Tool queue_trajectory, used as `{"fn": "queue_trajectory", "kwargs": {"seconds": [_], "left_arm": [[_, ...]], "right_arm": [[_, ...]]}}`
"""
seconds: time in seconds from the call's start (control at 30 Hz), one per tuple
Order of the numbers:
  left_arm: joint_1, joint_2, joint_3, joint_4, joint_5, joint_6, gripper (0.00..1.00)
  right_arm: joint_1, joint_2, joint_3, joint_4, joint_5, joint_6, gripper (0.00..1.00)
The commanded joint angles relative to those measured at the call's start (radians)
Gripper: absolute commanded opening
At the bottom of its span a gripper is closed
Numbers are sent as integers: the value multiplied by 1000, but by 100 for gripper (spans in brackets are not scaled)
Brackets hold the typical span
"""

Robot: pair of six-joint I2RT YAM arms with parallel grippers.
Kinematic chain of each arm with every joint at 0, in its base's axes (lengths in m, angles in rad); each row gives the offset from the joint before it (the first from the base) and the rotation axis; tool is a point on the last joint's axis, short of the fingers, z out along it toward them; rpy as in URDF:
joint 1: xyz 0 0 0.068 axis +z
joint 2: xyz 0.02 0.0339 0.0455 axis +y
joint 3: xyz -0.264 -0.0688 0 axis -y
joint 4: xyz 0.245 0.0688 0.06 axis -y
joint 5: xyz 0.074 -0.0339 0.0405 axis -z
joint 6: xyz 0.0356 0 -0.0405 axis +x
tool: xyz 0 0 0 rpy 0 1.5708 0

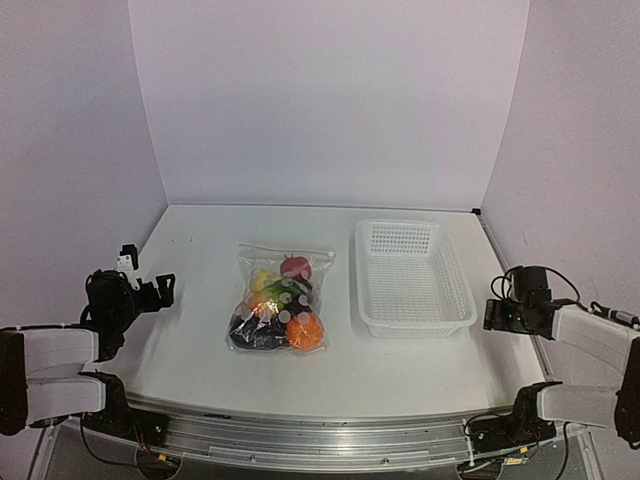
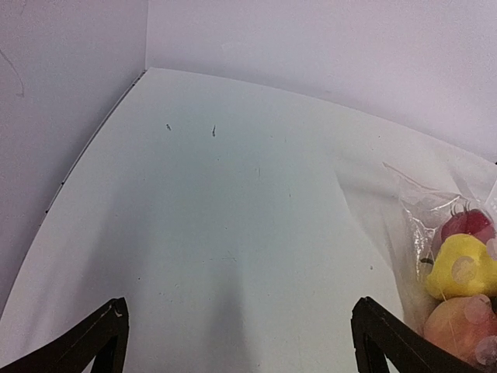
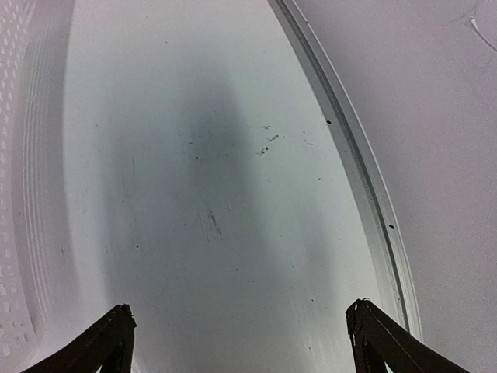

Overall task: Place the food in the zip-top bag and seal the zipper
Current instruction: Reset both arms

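The clear dotted zip-top bag (image 1: 280,300) lies flat in the middle of the table with the toy food inside it: orange pumpkin (image 1: 305,332), red apple (image 1: 294,266), yellow pepper (image 1: 264,279) and dark pieces. Its zipper (image 1: 285,248) runs along the far edge. The left wrist view shows the bag's corner (image 2: 435,210) with an apple (image 2: 466,224), the yellow pepper (image 2: 460,268) and a peach (image 2: 458,326). My left gripper (image 1: 148,285) is open and empty, left of the bag. My right gripper (image 1: 497,313) is open and empty, right of the basket.
The white perforated basket (image 1: 410,310) stands right of the bag, with nothing in it; its wall shows at the left edge of the right wrist view (image 3: 15,155). The table's raised right rim (image 3: 349,155) runs beside my right gripper. Purple walls close in three sides.
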Motion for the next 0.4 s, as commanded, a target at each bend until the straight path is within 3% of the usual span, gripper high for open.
{"fn": "queue_trajectory", "kwargs": {"seconds": [0.0,0.37], "left_arm": [[13,-11,-27,110,39,22,100],[21,10,-23,140,37,70,100]], "right_arm": [[-1,-35,-82,245,-80,-46,92],[-1,-61,-165,382,-151,-62,92]]}}
